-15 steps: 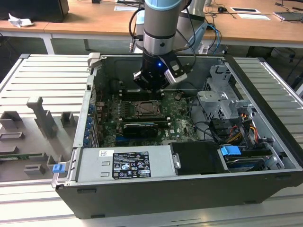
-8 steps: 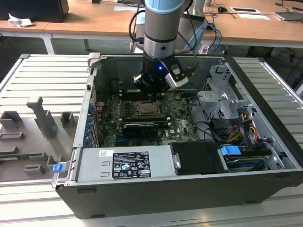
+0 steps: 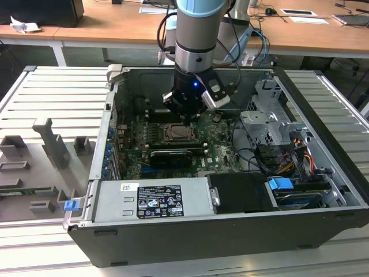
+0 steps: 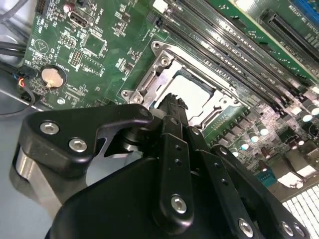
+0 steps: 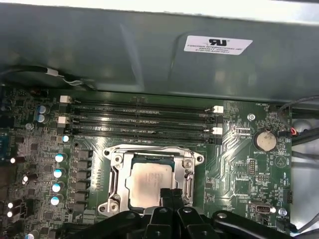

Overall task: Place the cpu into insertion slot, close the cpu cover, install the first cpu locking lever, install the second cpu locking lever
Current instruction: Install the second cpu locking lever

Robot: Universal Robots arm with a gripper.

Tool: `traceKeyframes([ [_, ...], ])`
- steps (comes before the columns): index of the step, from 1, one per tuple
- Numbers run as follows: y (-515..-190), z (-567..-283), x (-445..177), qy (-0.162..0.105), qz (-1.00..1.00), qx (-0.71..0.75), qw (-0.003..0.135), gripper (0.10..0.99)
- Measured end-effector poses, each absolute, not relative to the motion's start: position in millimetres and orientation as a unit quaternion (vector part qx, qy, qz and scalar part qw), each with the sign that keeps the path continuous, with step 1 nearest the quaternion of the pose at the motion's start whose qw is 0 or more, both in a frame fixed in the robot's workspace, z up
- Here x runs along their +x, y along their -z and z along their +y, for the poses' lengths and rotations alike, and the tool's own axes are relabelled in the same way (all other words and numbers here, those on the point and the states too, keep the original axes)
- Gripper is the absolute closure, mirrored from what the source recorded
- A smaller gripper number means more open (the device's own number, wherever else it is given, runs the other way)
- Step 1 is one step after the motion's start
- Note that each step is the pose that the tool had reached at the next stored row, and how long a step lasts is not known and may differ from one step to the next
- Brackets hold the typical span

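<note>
The cpu point(image 5: 148, 180), a pale silvery square, lies flat in the insertion slot point(image 5: 112, 160) on the green motherboard. The cpu cover point(image 5: 189, 172), a silver frame plate, lies down around it, and the chip shows through its cut-out. My gripper point(image 5: 172, 192) is shut with nothing between its black fingers point(image 5: 166, 196), and its tips hover just over the edge of the cpu. In the second wrist view the gripper point(image 4: 172, 101) points at the cpu point(image 4: 193, 91) inside the cover point(image 4: 149, 82). In the exterior view the gripper point(image 3: 185, 112) hangs right above the slot point(image 3: 175, 134). How the locking levers stand I cannot tell.
Long black memory slots point(image 5: 139, 122) run beside the socket, toward the grey case wall point(image 5: 124, 50). A coin battery point(image 5: 264, 140) sits on the board. A black graphics card point(image 3: 170, 157), the power supply point(image 3: 153, 199), a drive cage point(image 3: 265, 115) and cables point(image 3: 288, 156) crowd the case.
</note>
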State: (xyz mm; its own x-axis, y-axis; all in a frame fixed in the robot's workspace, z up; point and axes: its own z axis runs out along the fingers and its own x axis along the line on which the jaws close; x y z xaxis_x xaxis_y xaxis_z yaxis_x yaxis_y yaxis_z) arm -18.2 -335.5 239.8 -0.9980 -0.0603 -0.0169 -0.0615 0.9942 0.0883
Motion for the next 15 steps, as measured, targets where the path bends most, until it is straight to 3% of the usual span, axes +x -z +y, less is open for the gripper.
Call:
traceKeyframes([
  [15,-238,-358,-18,-0.064,0.997,-0.029,0.008,0.980],
])
